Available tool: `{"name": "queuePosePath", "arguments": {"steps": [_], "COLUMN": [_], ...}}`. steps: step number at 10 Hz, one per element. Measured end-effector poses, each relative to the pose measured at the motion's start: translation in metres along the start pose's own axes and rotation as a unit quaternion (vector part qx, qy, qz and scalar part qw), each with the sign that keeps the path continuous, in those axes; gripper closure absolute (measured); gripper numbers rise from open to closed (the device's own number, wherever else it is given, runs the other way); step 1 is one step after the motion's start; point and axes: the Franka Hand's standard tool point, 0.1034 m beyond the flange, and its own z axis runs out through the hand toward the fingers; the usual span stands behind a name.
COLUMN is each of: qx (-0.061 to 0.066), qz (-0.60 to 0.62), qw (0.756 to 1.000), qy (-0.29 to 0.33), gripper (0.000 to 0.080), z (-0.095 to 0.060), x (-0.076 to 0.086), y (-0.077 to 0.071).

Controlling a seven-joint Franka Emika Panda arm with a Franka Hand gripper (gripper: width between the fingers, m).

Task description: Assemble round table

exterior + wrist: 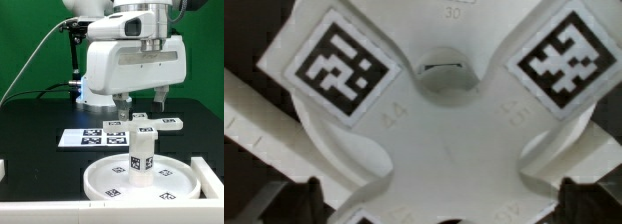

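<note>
The large rimmed round disc [110,180] lies at the front of the black table. The short cylindrical leg [141,155] stands upright at its middle. The cross-shaped base [152,124] lies flat on top of the leg. My gripper [141,102] hangs open just above the base, one finger toward each side of it. In the wrist view the base [438,130] fills the frame, with two tags on its arms. The dark fingertips [295,200] stand wide apart at its sides, holding nothing; the gripper [438,205] is empty.
The marker board [82,138] lies on the exterior view's left of the base. White raised pieces sit at the table's left edge [3,170], right edge [207,172] and front edge [110,210]. The arm's base [95,95] stands behind.
</note>
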Motion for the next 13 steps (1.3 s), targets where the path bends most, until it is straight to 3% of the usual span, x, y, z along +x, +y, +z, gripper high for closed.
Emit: {"name": "queuePosePath", "arguments": {"steps": [1, 5, 8, 10, 13], "qx": [0.011, 0.009, 0.008, 0.008, -0.005], "qz": [0.013, 0.015, 0.033, 0.049, 0.223], "qw": [1.000, 1.000, 0.999, 0.999, 0.975], "qy": [-0.012, -0.017, -0.017, -0.017, -0.006], "gripper": [0.0151, 0.0151, 0.0151, 0.0362, 0.0361], "z": [0.003, 0.018, 0.017, 0.017, 0.018], "x": [-0.003, -0.007, -0.007, -0.007, -0.005], "y": [-0.005, -0.007, -0.006, -0.006, -0.006]}}
